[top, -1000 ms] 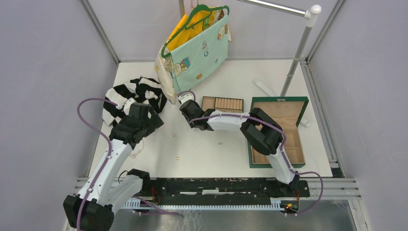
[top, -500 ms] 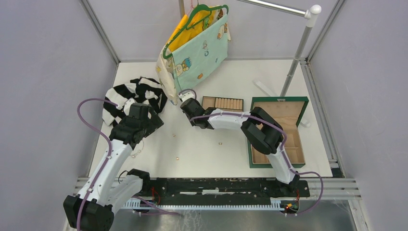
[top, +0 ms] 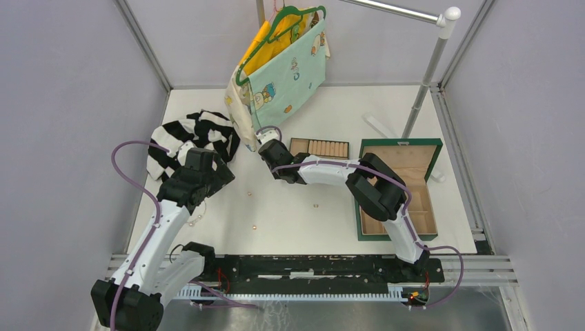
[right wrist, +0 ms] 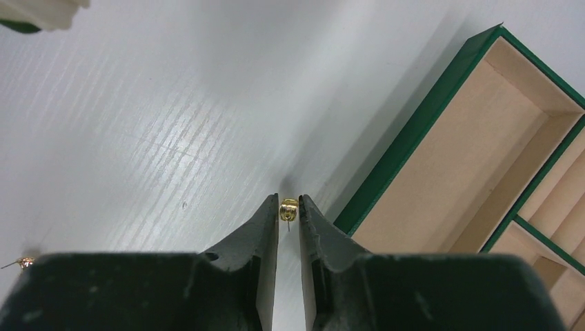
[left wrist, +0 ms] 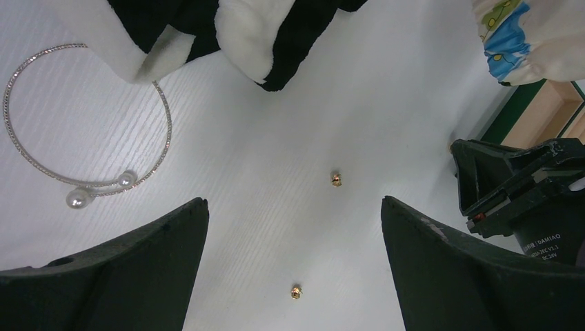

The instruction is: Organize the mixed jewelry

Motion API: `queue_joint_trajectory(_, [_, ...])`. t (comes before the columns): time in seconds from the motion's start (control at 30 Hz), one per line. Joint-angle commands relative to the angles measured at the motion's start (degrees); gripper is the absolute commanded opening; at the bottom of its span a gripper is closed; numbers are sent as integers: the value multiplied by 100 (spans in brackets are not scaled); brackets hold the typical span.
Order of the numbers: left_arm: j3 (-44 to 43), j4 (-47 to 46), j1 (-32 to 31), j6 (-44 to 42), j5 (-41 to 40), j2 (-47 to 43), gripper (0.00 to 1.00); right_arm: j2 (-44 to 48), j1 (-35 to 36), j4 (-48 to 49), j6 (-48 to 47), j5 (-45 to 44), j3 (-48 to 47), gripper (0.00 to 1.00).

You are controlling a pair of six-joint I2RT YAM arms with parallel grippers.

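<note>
In the right wrist view my right gripper (right wrist: 288, 200) is shut on a tiny gold earring (right wrist: 288, 209), pinched at the very fingertips just above the white table, close to the green box (right wrist: 414, 138). Another gold piece (right wrist: 26, 262) lies at the far left. My left gripper (left wrist: 293, 201) hangs wide open over two gold pieces (left wrist: 335, 179) (left wrist: 296, 292) on the table, holding nothing. A thin pale bracelet with pearl ends (left wrist: 74, 199) lies to its left. From above, my right gripper (top: 265, 145) sits left of the tan divided tray (top: 319, 147).
The open green box (top: 398, 189) stands at the right. A black-and-white striped cloth (top: 196, 131) lies at the back left, beside my left arm. Clothes on a green hanger (top: 283, 62) dangle from a rail over the back. Loose gold pieces (top: 315, 205) (top: 254, 225) dot the table's middle.
My right gripper's jaws have closed in onto the gold earring, and its wrist has shifted slightly toward the back. The left arm has stayed put and open.
</note>
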State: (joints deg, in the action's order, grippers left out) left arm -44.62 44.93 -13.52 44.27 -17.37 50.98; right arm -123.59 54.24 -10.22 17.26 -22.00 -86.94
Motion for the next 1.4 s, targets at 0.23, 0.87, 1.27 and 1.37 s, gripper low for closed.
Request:
queue_joint_trajectory(0.23, [-3,-167,30,-244,58,-40,100,81,-32,146,95,-57,-156,21])
queue_joint_trajectory(0.87, [4,-190,34,-256,58,-25,100,14,-67,143,97,46,-122,19])
queue_joint_trajectory(1.27, [5,-196,38,-262,66,-9,100,-44,-73,170,123,170,-89,22])
queue_joint_trajectory(1.37, [6,-195,26,-261,66,-17,100,-44,-67,163,121,149,-87,23])
